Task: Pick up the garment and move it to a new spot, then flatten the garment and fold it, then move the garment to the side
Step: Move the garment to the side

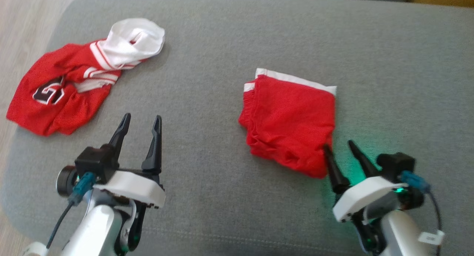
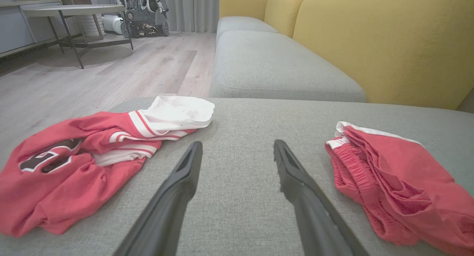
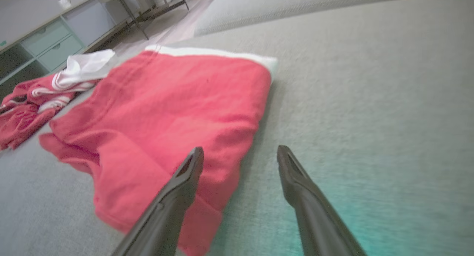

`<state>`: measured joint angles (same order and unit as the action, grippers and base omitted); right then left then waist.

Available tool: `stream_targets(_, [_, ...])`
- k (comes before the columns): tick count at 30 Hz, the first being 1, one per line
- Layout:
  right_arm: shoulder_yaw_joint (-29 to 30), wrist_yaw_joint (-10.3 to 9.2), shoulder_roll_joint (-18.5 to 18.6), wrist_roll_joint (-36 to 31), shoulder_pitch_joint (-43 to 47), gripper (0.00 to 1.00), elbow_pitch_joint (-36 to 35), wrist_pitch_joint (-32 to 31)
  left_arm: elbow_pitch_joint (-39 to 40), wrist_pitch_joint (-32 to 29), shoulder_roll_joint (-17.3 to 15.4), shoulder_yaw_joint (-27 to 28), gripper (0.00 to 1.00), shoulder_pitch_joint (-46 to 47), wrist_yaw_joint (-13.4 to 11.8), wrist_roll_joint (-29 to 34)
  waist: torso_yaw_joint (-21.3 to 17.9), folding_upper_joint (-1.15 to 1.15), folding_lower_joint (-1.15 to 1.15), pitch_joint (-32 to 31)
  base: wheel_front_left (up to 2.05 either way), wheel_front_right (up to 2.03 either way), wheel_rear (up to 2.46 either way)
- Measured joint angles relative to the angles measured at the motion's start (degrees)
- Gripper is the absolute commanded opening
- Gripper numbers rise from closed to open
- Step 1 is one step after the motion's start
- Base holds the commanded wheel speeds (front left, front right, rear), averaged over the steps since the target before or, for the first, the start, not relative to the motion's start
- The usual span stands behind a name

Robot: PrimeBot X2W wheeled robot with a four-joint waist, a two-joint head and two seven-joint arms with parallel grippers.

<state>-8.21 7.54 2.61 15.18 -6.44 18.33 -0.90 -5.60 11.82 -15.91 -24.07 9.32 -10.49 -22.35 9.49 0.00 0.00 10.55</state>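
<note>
Left gripper (image 1: pixel 142 119) is hovering low over the grey seat cushion (image 1: pixel 222 45), fingers spread wide and pinching nothing; bare cushion is showing between them. Beyond it, far left, a crumpled red jersey (image 1: pixel 55 96) is lying bunched near the cushion's edge, its white part flopping on top, with wooden floor (image 1: pixel 22 19) just past it.

Middle-right: red shorts (image 1: pixel 292 119) are lying folded into a rough square, white trim running along the far edge, elastic waistband bunching on the left side. Taking these as the garment in hand. Folding is looking done, so by my reading the move to the side is what is remaining.

Right gripper (image 1: pixel 337 145) is sitting at the shorts' near right corner, fingers spread and gripping nothing. In the right wrist view one finger is overlapping the cloth corner while the other is standing over bare cushion. Cannot tell if it is touching the cloth.

Handling: cloth is looking thin, light and limp, likely sagging when lifted. A one-corner pinch is risking the fold opening; better pinching through all layers along the near edge, ideally at two corners.

Obstacles: jersey is occupying the left end; yellow sofa back (image 2: pixel 370 37) is standing behind, well apart
</note>
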Motion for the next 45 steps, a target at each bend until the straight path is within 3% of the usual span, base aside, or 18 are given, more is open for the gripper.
stream_targets(8, [-4.2,0.00,0.2,3.1,-6.1,1.00,11.1,1.7,-1.8,1.5,1.3,-0.4,1.00,3.0,1.0,0.0,1.9,0.00,0.00,2.7,0.00,0.00,0.00])
stream_targets(9, [-4.5,0.00,0.2,3.6,-6.7,0.88,11.8,1.7,-2.0,1.7,1.5,-0.5,1.00,3.0,1.3,0.0,1.8,0.00,0.00,2.8,0.00,0.00,0.00])
stream_targets(10, [-5.0,0.00,0.3,4.1,-7.4,0.45,12.4,1.7,-2.2,1.7,1.5,-0.5,1.00,3.0,1.4,0.0,1.7,0.00,0.00,2.9,0.00,0.00,0.00])
stream_targets(12, [-5.7,0.00,0.4,4.8,-8.3,0.09,13.2,1.7,-2.5,1.9,1.5,-0.4,1.00,3.0,1.4,0.0,1.4,0.00,0.00,3.0,0.00,0.00,0.00])
stream_targets(13, [-5.9,0.00,0.5,5.0,-8.6,0.00,13.5,1.7,-2.7,1.9,1.5,-0.4,1.00,3.0,1.4,0.0,1.1,0.00,0.00,2.9,0.00,0.00,0.00])
stream_targets(18, [-6.4,0.00,0.3,4.6,-9.2,0.00,14.0,1.6,-2.8,2.0,1.6,-0.3,1.00,3.0,1.4,0.0,-0.2,0.00,0.00,2.9,0.00,0.00,0.00])
stream_targets(25, [-4.7,0.01,0.8,-1.1,-10.3,0.00,12.9,-0.6,-2.5,2.4,1.5,0.3,1.00,3.0,1.5,0.0,-3.8,0.00,0.00,3.1,0.00,0.00,0.00])
stream_targets(34, [4.1,0.00,11.1,-2.0,-10.8,0.00,8.2,-5.5,-0.7,2.4,1.2,0.5,1.00,3.2,1.5,0.0,-9.1,0.00,0.00,4.6,0.00,0.00,0.00])
stream_targets(45, [15.0,0.00,18.8,-1.8,-22.0,0.00,9.8,-7.3,1.2,2.4,0.3,0.1,1.00,8.5,2.5,1.2,-11.3,0.00,0.00,11.0,0.00,0.00,0.00])
